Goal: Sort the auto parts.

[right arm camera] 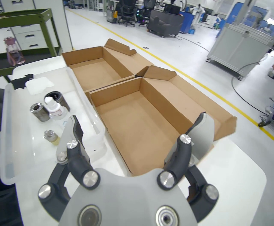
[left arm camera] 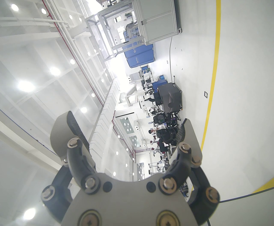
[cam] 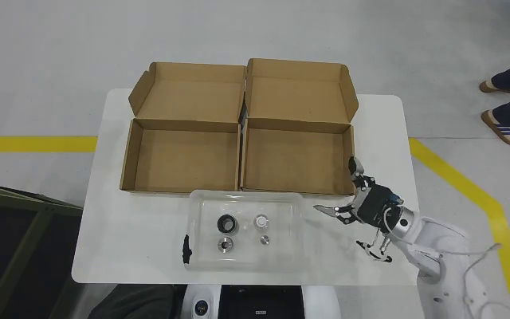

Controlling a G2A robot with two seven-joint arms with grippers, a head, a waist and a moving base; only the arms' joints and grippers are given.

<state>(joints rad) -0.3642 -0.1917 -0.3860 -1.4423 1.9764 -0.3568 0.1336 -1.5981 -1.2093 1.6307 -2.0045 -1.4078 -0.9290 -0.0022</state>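
Note:
A clear plastic tray (cam: 199, 206) at the table's front holds a black ring bearing (cam: 227, 223), a white plastic part (cam: 261, 220), a steel cylinder (cam: 227, 245) and a small metal piece (cam: 264, 239). The right wrist view shows the same bearing (right arm camera: 58, 99), white part (right arm camera: 53, 107), steel cylinder (right arm camera: 39, 111) and small piece (right arm camera: 51, 137). My right gripper (cam: 341, 190) (right arm camera: 138, 118) is open and empty, just right of the tray, over the front corner of the right cardboard box (cam: 295, 159). My left gripper (left arm camera: 128, 119) is open, empty and faces the room.
Two open cardboard boxes, left (cam: 183, 159) and right (right arm camera: 128, 107), sit side by side behind the tray with their lids folded back. A black scrap (cam: 186, 249) lies at the tray's left end. Bare white table (cam: 382, 127) extends to the right. A green cart (right arm camera: 42, 19) stands to the left of the table.

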